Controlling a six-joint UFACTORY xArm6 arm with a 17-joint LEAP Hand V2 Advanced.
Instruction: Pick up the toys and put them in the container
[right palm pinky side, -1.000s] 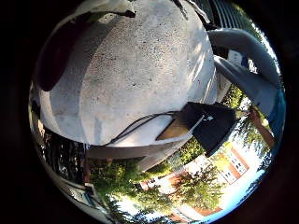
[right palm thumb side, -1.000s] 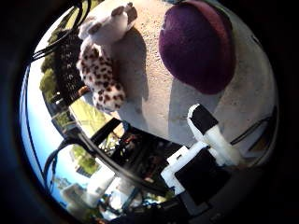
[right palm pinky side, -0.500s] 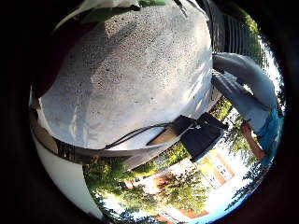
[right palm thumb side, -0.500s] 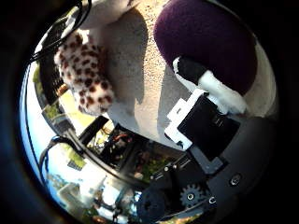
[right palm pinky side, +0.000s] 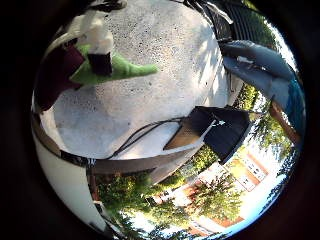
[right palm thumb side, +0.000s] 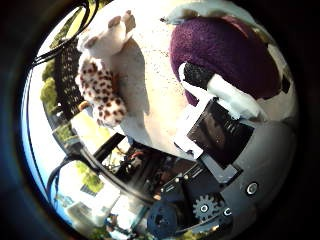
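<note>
Your hand (right palm thumb side: 220, 125) is right over the purple toy (right palm thumb side: 225, 55): it fills a big share of the thumb-side view, so it's close to the palm. One white finger with a black pad reaches across its near edge and touches it. The finger is only slightly bent; I'd call the hand closed on the purple toy, gripping it between its fingers. The purple toy is round, domed and fuzzy, plush-like. It lies on the table (right palm pinky side: 150, 65), a round pale grey slab, speckled and rough like concrete. The little-finger view shows the green stem end of the purple toy: soft, flat, tapering to a point, with another white-and-black fingertip (right palm pinky side: 100, 50) over its thick end. The leopard toy (right palm thumb side: 102, 82) lies on the same table, well apart from the purple one and clear of the hand: a stuffed animal, cream head with small ears, body cream with brown spots, lying on its side near the table's rim. A black box (right palm pinky side: 225, 130) sits at the table's edge.
</note>
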